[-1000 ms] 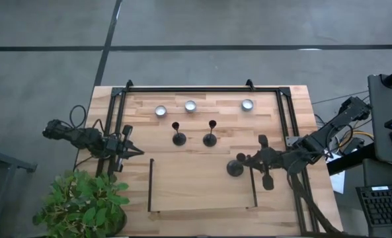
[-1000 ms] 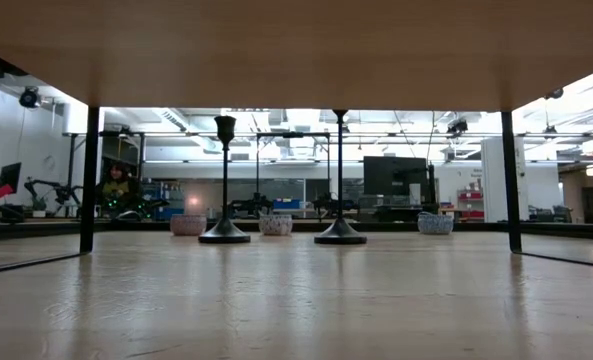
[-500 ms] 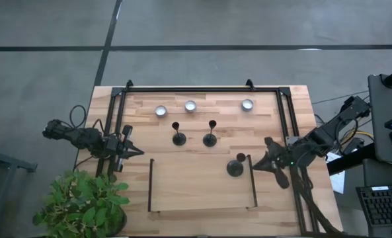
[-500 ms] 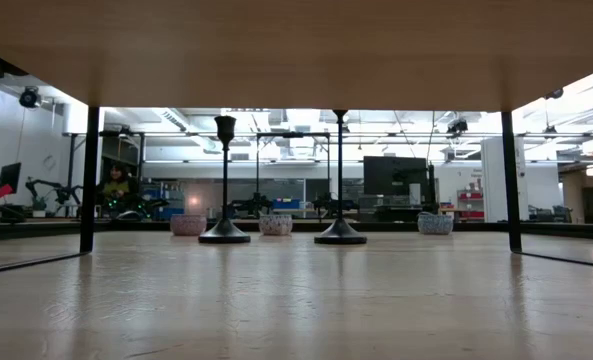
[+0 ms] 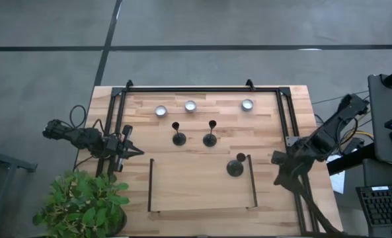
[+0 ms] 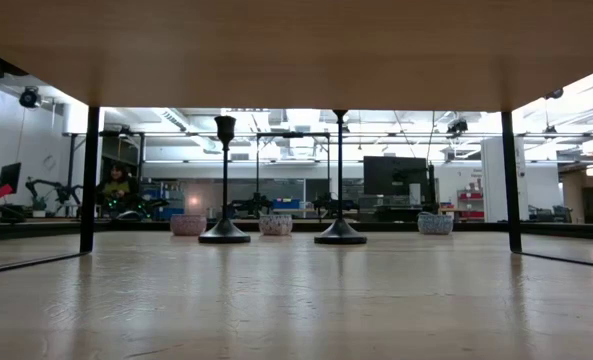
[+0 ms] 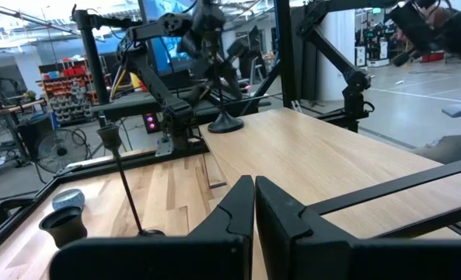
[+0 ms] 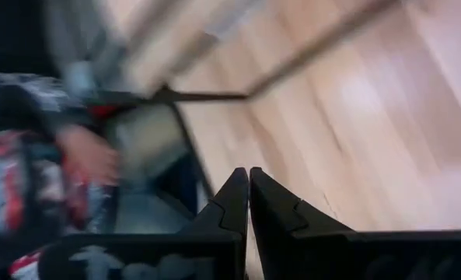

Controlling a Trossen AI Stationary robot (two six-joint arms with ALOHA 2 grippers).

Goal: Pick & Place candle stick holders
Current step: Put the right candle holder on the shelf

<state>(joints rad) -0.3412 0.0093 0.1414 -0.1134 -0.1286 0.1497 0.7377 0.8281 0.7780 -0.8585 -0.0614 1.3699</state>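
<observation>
We see a grey concrete floor [image 5: 202,26] crossed by dark seams around the light wooden table [image 5: 202,188]. A green leafy potted plant [image 5: 83,205] stands at one corner. Beyond the table, we look into a bright open workshop with ceiling strip lights [image 6: 276,118], a white wall [image 6: 16,130] and a dark monitor [image 6: 394,176].

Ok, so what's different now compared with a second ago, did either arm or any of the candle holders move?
The right hand has pulled back from beside the third candle stick holder toward the table's right edge, fingers shut and holding nothing. That holder stands where it was, and so do the two candle stick holders farther back. The left hand has not moved from the left edge, fingers shut.
</observation>
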